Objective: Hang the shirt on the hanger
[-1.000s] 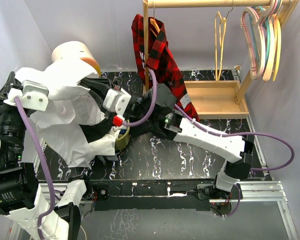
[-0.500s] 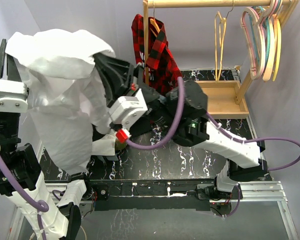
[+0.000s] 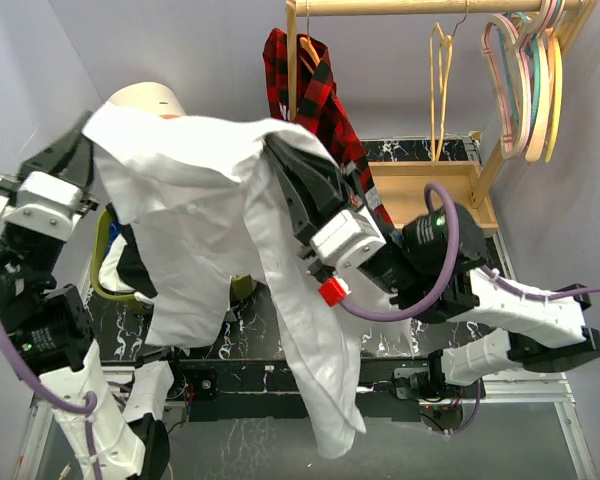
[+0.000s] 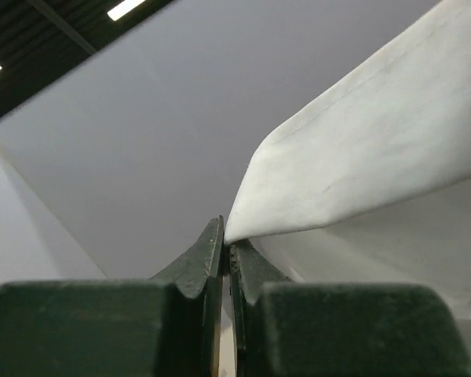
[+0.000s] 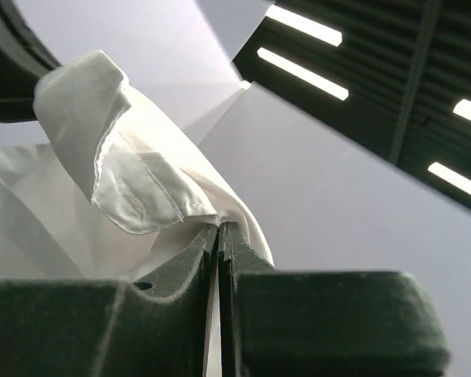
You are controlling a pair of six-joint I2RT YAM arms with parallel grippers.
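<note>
The white shirt [image 3: 200, 200] hangs in the air, stretched between my two grippers, and one long part droops past the table's near edge. At its upper left corner my left gripper [image 3: 90, 128] is shut on a cloth edge; the left wrist view has the shirt [image 4: 361, 157] running out from the gripper [image 4: 228, 245]. My right gripper [image 3: 272, 142] pinches the upper right part. In the right wrist view the gripper [image 5: 219, 228] is shut on folded shirt cloth [image 5: 133, 181] with a stitched band. The pale yellow hanger [image 3: 440, 90] hangs on the wooden rail, far right of both grippers.
A red-and-black plaid shirt [image 3: 315, 100] hangs on the rail just behind my right gripper. Bunched pastel hangers [image 3: 525, 80] hang at the far right over a wooden rack base [image 3: 440, 205]. A beige round object [image 3: 145, 97] sits behind the shirt. A yellow-green rim [image 3: 105, 265] shows under it.
Both arms have raised the shirt off the table and pulled it apart, so it now hangs spread. The right arm has swung up and toward the near right.
</note>
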